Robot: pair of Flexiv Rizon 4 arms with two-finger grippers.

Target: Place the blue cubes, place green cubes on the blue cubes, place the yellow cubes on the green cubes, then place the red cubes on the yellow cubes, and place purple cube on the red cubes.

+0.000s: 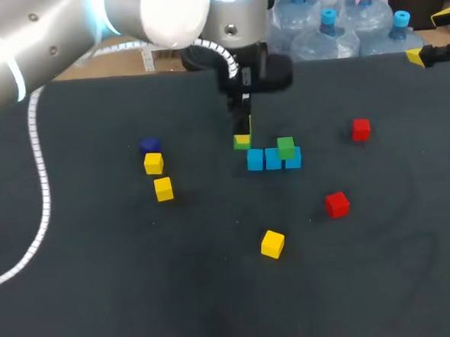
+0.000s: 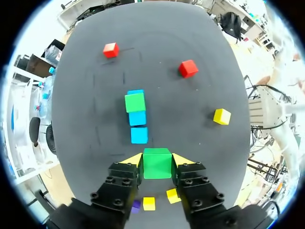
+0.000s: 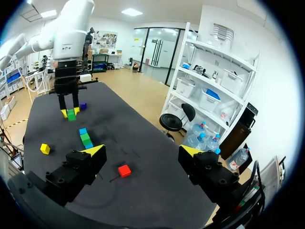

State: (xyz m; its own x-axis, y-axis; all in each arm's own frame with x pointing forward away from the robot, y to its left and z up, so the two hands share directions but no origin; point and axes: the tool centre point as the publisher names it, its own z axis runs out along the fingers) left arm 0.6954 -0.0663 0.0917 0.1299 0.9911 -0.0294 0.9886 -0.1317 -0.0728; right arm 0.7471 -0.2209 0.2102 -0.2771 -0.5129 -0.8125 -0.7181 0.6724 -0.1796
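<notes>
The left gripper [image 2: 157, 160] clamps a green cube [image 2: 157, 167] beside the blue cubes [image 2: 139, 135], perhaps off the table [image 2: 90, 100]. The right gripper [image 3: 143, 151] stands wide apart.

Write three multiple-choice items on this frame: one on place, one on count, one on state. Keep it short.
1. The stacked green cube sits on which of the three blue cubes?
A) the two farthest from the left pincer
B) the middle one
C) the nearest one

2. How many yellow cubes lie on the table?
A) two
B) three
C) five

3. The left pincer is:
A) open and empty
B) shut on a red cube
C) shut on the held green cube

Answers:
1 A, the left wrist view shows it atop the far two of the row.
2 B, the head view shows three, each lying apart.
3 C, both yellow tips press its sides.
</notes>
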